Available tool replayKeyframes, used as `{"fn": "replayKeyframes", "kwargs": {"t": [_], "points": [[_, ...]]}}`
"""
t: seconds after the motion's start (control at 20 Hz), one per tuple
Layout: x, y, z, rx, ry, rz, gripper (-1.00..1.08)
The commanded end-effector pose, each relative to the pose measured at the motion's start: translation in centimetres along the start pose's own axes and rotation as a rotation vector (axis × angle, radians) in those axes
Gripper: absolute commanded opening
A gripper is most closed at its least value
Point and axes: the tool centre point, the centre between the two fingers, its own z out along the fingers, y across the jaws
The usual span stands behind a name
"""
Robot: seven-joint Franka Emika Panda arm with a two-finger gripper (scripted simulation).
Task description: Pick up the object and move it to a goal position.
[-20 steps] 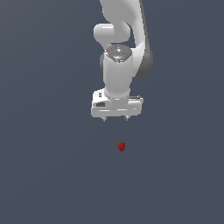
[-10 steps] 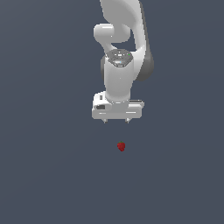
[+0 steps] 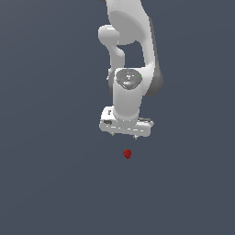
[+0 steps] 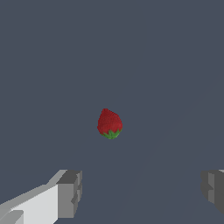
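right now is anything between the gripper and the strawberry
Nothing visible. The open gripper hangs apart from the strawberry, and the wrist view shows only bare grey surface around the strawberry between the spread fingers.

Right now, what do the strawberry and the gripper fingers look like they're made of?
The strawberry looks like a matte red model fruit with a green leafy base, its skin faintly bumpy; real or plastic can't be told from a render. The gripper fingers look like hard grey plastic or metal: flat, blocky faces, no shine.
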Motion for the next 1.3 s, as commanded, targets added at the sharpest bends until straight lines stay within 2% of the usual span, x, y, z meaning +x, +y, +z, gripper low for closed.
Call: {"fn": "replayKeyframes", "kwargs": {"t": [0.0, 0.6, 1.25], "points": [[0.6, -0.5, 1.3, -0.001, -0.005, 0.062, 1.00], [2.2, -2.1, 6.3, -0.008, -0.017, 0.279, 1.00], [2.4, -2.4, 7.8, -0.010, -0.020, 0.316, 1.00]]}}
